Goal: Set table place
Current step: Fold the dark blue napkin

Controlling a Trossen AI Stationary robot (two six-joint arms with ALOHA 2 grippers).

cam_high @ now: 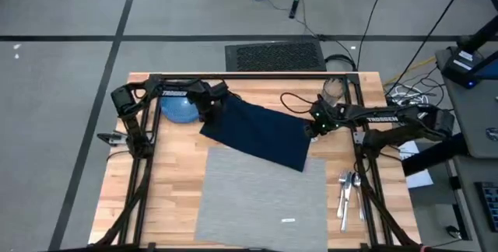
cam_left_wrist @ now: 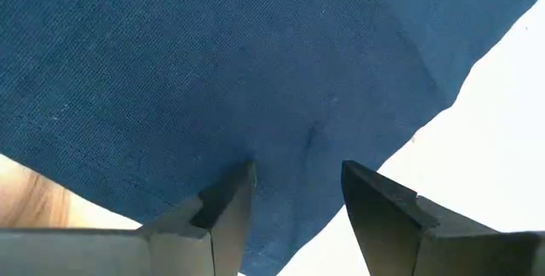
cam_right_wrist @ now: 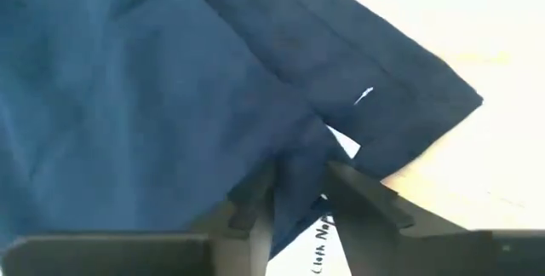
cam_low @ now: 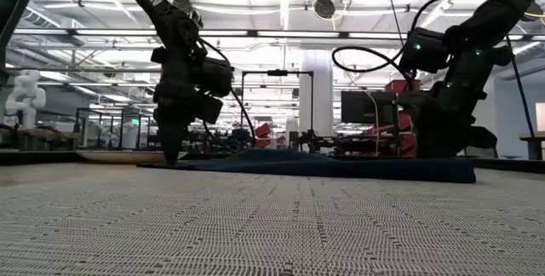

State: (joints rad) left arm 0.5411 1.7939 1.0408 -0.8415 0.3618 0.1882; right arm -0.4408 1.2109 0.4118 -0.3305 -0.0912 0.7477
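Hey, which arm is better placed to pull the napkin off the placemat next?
Right, probably. The right gripper is shut on the navy napkin edge; the left gripper is open over the cloth.

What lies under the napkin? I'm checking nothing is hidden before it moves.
The napkin lies on the table, one corner overlapping the placemat. Anything beneath the cloth is covered.

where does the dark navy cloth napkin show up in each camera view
High view: the dark navy cloth napkin lies mid-table, its near edge over the light-grey fabric placemat.
Low view: a low dark strip beyond the placemat.
Left wrist view: fills most of the picture, beyond the left gripper.
Right wrist view: a folded corner pinched in the right gripper.
Shared landmark: the napkin's edge at each gripper.
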